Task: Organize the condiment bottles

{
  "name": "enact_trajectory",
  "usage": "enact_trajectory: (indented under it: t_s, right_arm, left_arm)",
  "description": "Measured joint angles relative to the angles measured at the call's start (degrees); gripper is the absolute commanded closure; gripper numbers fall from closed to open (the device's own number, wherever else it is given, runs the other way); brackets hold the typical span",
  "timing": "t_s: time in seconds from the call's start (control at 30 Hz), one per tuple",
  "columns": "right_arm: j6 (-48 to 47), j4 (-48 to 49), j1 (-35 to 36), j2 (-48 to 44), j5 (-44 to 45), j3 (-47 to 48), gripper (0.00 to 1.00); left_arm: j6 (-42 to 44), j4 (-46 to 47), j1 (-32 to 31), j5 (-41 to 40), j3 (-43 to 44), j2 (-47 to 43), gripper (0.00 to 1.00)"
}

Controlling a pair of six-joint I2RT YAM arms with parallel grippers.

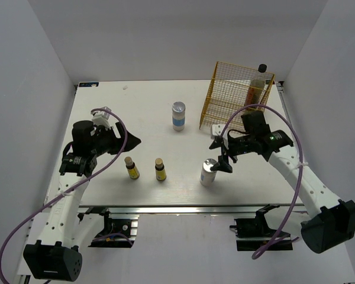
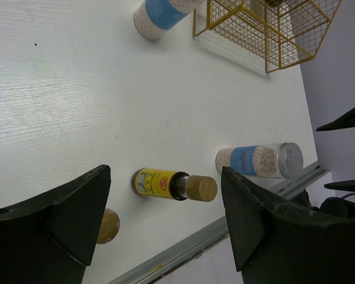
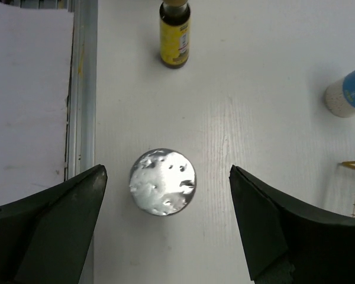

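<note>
A white silver-topped cylinder (image 1: 208,172) stands at the front centre. My right gripper (image 1: 220,155) hovers open just above it; in the right wrist view its silver top (image 3: 163,181) lies between my spread fingers, untouched. A blue-banded cylinder (image 1: 178,116) stands mid-table. Two tiny brown yellow-labelled bottles (image 1: 132,168) (image 1: 160,169) stand front left. My left gripper (image 1: 129,141) is open and empty behind them; the left wrist view shows one small bottle (image 2: 174,184) between my fingers and only the cap (image 2: 106,226) of the other. The amber black-capped bottle (image 1: 257,86) stands in the rack.
The yellow wire rack (image 1: 231,94) stands at the back right, also seen in the left wrist view (image 2: 266,32). The metal rail (image 3: 83,89) marks the table's front edge, close to the near cylinder. White walls close in the table on three sides.
</note>
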Motion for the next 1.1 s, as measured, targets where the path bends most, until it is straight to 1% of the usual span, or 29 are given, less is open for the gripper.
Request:
enact_trajectory:
  t_s: [0.07,0.2,0.4,0.67,0.8,1.0,1.1]
  right_arm:
    - [0.0,0.2,1.5,-1.5,1.6,-2.1,0.11]
    - [0.5,2.0,3.3,-1.7,4.8,-4.6,0.11]
    - [3.3,7.8,5.1,-1.0,11.7,-8.8,0.11]
    - [4.2,11.1,6.6,-0.6,14.9,-10.8,0.11]
    - [4.3,11.5,7.4,-0.6,16.4,-13.0,0.15]
    - [4.7,12.9,8.0,-0.6,17.3,-13.9,0.21]
    - [5.6,14.0,8.1,-0.6,17.1,-13.8,0.21]
  left_arm:
    - [0.1,-0.6,0.0,0.1,0.0,-0.2,0.15]
    - [0.3,-1.0,0.0,0.1,0.0,-0.8,0.15]
    - [0.3,-1.8,0.0,0.1,0.0,-2.8,0.15]
    - [0.0,-2.6,0.0,0.1,0.0,-4.9,0.14]
    - [0.0,-2.9,0.0,0.1,0.0,-5.0,0.14]
    - [0.0,-3.3,0.0,0.1,0.0,-4.6,0.14]
    - [0.0,-3.3,0.0,0.1,0.0,-4.5,0.14]
